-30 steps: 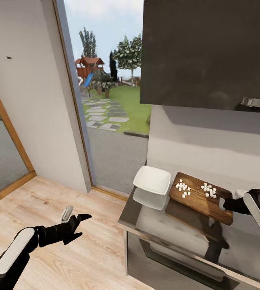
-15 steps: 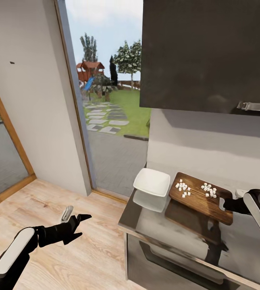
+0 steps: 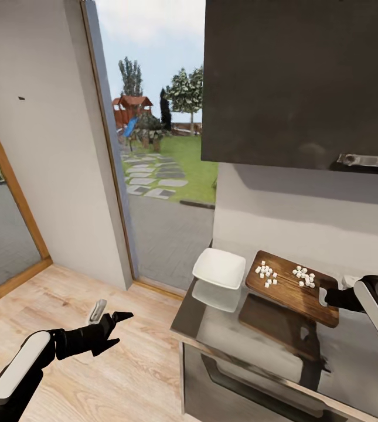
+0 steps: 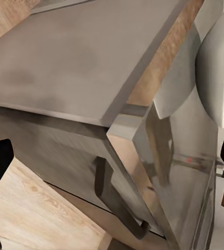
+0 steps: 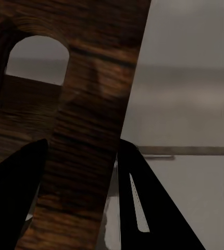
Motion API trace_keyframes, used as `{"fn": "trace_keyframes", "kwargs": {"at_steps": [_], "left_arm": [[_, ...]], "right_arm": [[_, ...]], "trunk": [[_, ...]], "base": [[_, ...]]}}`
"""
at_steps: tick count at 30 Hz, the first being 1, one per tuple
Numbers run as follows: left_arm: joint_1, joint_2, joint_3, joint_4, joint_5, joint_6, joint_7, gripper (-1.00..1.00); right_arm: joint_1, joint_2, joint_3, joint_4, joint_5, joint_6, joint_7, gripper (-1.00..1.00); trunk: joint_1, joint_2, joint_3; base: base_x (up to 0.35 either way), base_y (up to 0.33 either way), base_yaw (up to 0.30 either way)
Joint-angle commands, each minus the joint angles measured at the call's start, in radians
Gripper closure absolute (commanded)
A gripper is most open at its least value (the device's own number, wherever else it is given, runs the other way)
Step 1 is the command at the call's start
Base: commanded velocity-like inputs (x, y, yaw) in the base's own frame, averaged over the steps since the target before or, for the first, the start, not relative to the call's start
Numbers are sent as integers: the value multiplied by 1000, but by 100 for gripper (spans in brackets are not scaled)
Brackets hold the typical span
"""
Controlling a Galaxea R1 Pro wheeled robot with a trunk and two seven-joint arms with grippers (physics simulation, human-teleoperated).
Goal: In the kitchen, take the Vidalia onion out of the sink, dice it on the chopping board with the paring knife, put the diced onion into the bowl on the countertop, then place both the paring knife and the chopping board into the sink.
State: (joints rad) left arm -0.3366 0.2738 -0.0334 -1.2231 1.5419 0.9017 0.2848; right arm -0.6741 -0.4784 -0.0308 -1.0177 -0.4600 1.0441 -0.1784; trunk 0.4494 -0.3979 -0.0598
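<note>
- The right gripper point(image 3: 324, 298) has its jaws pinching the handle end of the chopping board point(image 3: 291, 287), close by the slot.
- The board looks lifted off the shiny surface point(image 3: 224, 325). Its long side runs from the jaws toward the white bowl point(image 3: 219, 268), which sits just beside the far end.
- The diced onion point(image 3: 266, 274) lies in two little piles on the board, nearer the bowl.
- The left gripper point(image 3: 108, 325) hangs over the floor, well apart, jaws spread.

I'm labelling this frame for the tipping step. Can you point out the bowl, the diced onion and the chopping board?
bowl point(image 3: 220, 268): head view, middle of its white inside.
diced onion point(image 3: 265, 274): head view, the cluster of cubes nearer the bowl.
chopping board point(image 3: 288, 292): head view, bare wood between the cubes and the front edge.
</note>
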Motion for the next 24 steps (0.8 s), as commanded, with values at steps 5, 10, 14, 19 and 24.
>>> {"fn": "trace_keyframes", "kwargs": {"at_steps": [5, 10, 14, 19, 24], "left_arm": [[-1, 1, -1, -1, 10, 0, 10, -100], [-1, 1, -1, -1, 10, 0, 10, -100], [-1, 1, -1, -1, 10, 0, 10, -100], [-1, 1, -1, -1, 10, 0, 10, -100], [-1, 1, -1, -1, 10, 0, 9, -100]], "right_arm": [[-1, -1, 0, -1, -11, 3, -29, 100], [-2, -1, 0, -1, -11, 3, -85, 100], [-2, 0, 1, -1, -11, 3, -91, 100], [-1, 0, 2, -1, -11, 3, -93, 100], [-1, 1, 2, -1, -11, 3, -93, 100]], "trunk": [[1, -2, 6], [1, -2, 14], [1, -2, 20], [1, -2, 28], [1, -2, 36]], "base": [[0, -30, 0], [0, -4, 0], [0, 0, 0], [0, 0, 0], [0, 0, 0]]}}
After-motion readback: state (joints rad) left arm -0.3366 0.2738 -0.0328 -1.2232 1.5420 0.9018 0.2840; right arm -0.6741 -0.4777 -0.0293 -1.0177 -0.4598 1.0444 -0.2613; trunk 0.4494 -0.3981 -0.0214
